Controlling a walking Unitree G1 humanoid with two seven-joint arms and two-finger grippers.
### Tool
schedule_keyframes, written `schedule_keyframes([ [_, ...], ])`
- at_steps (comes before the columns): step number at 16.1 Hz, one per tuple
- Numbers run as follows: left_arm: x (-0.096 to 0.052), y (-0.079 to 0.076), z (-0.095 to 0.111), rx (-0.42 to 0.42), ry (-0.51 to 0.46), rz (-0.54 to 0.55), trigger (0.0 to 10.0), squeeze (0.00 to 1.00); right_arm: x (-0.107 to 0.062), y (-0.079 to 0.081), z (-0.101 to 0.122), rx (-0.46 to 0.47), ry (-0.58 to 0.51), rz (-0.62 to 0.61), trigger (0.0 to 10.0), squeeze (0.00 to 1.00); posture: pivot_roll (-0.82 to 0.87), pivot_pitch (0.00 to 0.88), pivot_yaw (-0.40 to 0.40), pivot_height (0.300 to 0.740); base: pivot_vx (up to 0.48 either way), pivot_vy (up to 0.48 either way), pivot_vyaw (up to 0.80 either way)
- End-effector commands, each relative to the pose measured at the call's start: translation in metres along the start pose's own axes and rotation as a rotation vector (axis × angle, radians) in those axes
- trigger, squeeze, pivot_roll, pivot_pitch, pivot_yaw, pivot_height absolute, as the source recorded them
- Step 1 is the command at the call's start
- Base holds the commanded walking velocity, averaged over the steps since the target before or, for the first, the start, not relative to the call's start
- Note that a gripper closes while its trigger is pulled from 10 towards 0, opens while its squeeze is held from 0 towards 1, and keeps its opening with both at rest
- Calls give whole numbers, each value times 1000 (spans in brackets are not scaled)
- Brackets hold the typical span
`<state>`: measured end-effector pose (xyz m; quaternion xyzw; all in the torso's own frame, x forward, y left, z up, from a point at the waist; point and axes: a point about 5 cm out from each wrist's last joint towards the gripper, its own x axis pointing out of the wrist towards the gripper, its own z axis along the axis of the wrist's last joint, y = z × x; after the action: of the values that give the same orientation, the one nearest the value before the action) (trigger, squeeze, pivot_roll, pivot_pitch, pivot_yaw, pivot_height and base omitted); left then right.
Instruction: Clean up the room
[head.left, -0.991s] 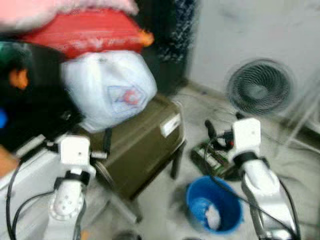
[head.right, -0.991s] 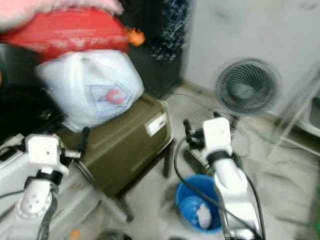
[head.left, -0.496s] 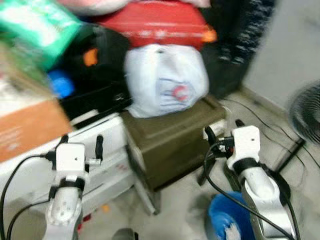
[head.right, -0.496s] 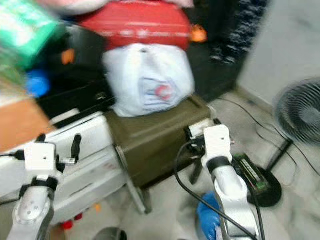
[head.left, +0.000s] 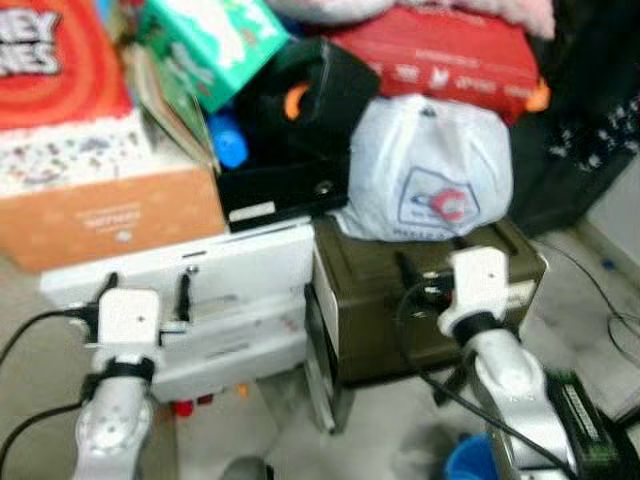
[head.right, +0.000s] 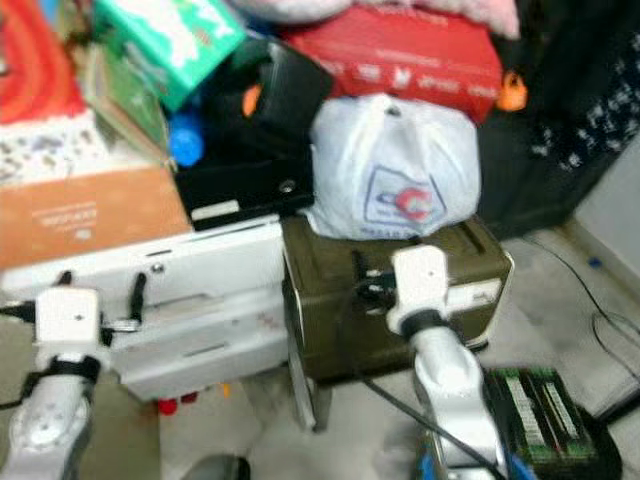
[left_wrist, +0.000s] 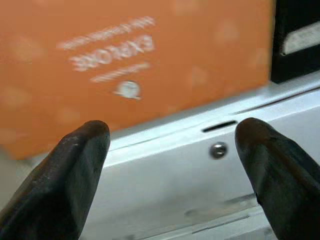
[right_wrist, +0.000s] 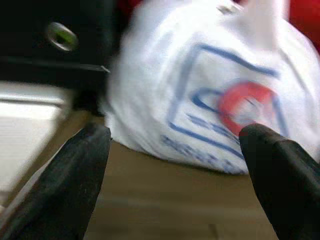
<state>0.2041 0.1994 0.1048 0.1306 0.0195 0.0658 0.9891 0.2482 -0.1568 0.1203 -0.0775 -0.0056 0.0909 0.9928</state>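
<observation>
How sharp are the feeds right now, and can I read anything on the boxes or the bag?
Left eye view: mild motion blur; the white bag logo shows as shapes, lettering unreadable. Right eye view: about as soft; red box print illegible. Left wrist view: orange box soft, though "EXPLORE" reads upside down; fingertips out of focus. Right wrist view: bag smeared, print unreadable.

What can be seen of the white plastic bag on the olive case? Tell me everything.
The white plastic bag is full and rounded, thin crinkled plastic with a blue-outlined red logo on its front. It sits upright on the olive-green case, in front of a red box and beside a black bag. The open right gripper points at it without touching.
</observation>
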Motion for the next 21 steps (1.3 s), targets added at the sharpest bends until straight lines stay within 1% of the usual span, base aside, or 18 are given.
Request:
schedule_keyframes([
  [1,-1,-4,3,-8,-7,-19,10000,0,-1,-6,-1,-7,7,-15,10000,0,-71,0,-23,740,0,0,800],
  [7,0,-7,5,-5,-5,-47,10000,0,-2,-6,-1,-4,10,-13,10000,0,-72,0,-23,740,0,0,800],
  [9,-2,-10,3,-24,5,-89,10000,0,-5,-7,-1,-9,16,-17,10000,0,-74,0,-22,740,0,0,800],
  [12,-4,-12,2,-24,10,-98,10000,0,-9,-8,-4,2,33,-18,10000,0,-76,0,-23,740,0,0,800],
  [15,-3,-16,2,-30,9,-117,10000,0,-10,-10,-5,3,41,-29,10000,0,-83,0,-22,740,0,0,800],
  [19,-1,-15,4,-45,-2,-133,10000,0,-10,-9,-5,2,41,-16,10000,0,-83,0,-23,740,0,0,800],
  [21,-3,-16,5,-44,-10,-146,10000,0,-11,-9,-5,9,50,6,10000,0,-83,0,-25,740,0,0,800],
])
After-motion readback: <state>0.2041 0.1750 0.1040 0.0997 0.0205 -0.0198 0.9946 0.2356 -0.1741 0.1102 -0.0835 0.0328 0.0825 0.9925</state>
